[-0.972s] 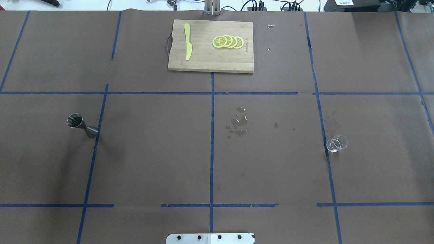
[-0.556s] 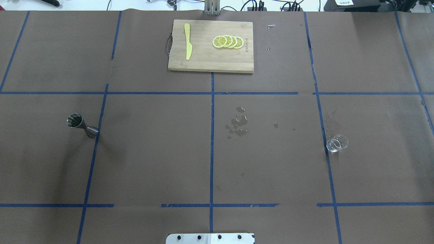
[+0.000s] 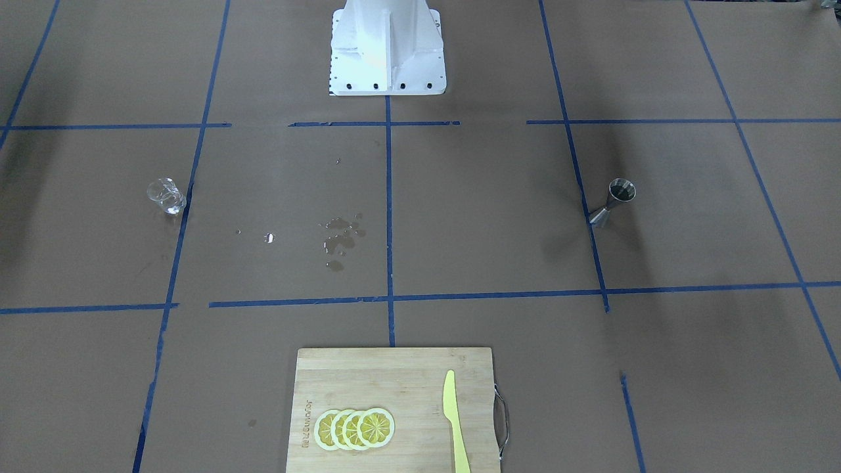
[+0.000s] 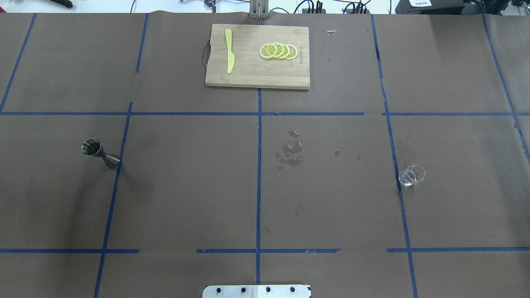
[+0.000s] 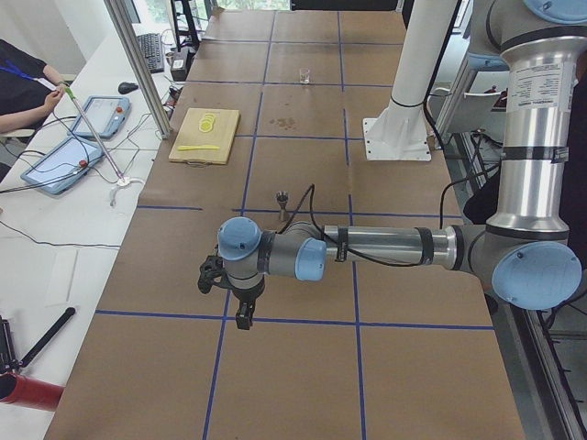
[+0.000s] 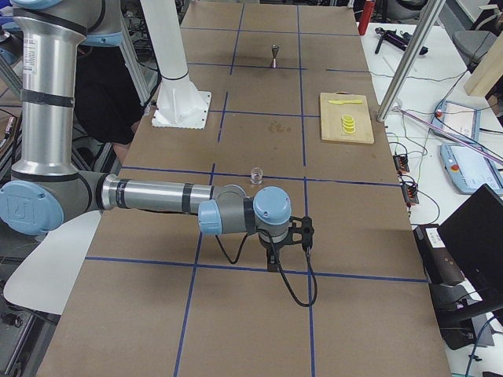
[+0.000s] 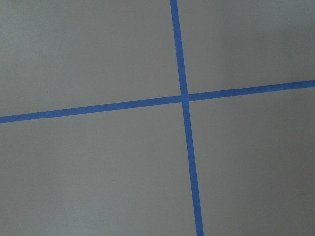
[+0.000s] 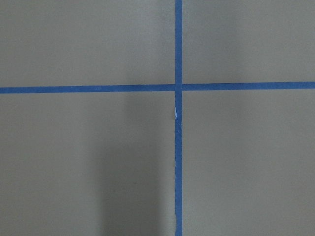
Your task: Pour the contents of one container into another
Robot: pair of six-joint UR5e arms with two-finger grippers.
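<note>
A steel jigger point(image 4: 99, 152) stands upright on the left half of the brown table, on a blue tape line. A small clear glass point(image 4: 411, 175) stands on the right half. Neither gripper shows in the overhead or front view. In the exterior left view my left gripper point(image 5: 241, 317) hangs over a tape crossing, well short of the jigger point(image 5: 282, 200). In the exterior right view my right gripper point(image 6: 272, 262) hangs over another crossing, near the glass point(image 6: 255, 173) but apart from it. I cannot tell whether either is open or shut. Both wrist views show only bare table and tape.
A wooden cutting board point(image 4: 256, 74) lies at the far middle, with lemon slices point(image 4: 278, 51) and a yellow knife point(image 4: 229, 49) on it. Drops of spilled water point(image 4: 292, 151) sit right of centre. A person sits at tablets point(image 5: 64, 156) beside the table.
</note>
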